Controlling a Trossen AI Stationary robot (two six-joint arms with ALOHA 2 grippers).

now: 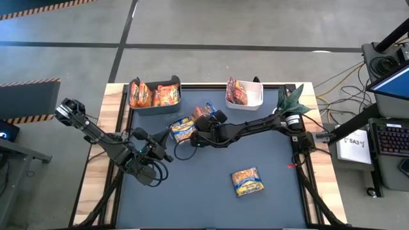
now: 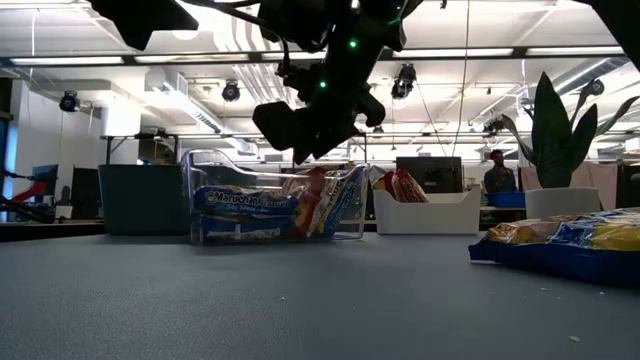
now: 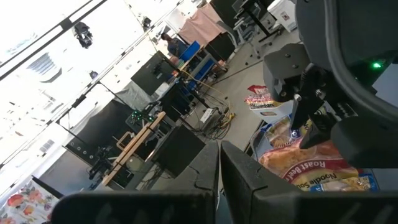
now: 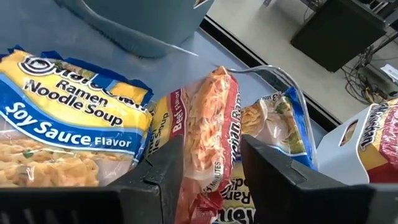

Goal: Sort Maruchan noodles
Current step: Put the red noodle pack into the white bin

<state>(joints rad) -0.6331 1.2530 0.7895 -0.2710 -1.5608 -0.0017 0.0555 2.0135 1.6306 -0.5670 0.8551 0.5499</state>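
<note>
Close up, a red beef packet [image 4: 208,112] stands on its edge with the right gripper [image 4: 211,155] astride it. The claw does not pinch the packet but only stands loose around it. A blue soy packet [image 4: 68,137] lies flat just beside the red one. Both appear to sit in the clear bin [image 2: 200,165], which is near the middle of the table's far half.

One more packet [image 1: 247,181] lies loose toward the near edge, right of centre. A grey bin [image 1: 137,105] at the far-left corner holds orange packets. A white bin [image 1: 255,99] on the far edge holds red ones. The left gripper [image 3: 219,163] waits near the table's left edge, its claw pressed together and empty.

Risks, as a judgement:
- The crinkly red packet is balanced on a thin edge and could tip onto the soy packet or slide out of the claw.
- Lifting it could snag the clear wall and drag the light bin.
- Red resting with blue may mean a mixed bin.

Hard to make out:
- From above, the right arm covers most of the clear bin.
- At table level, the gripper is a dark shape.
- A third packet behind the red one is partly hidden.
- The packets in each bin cannot be counted.
</note>
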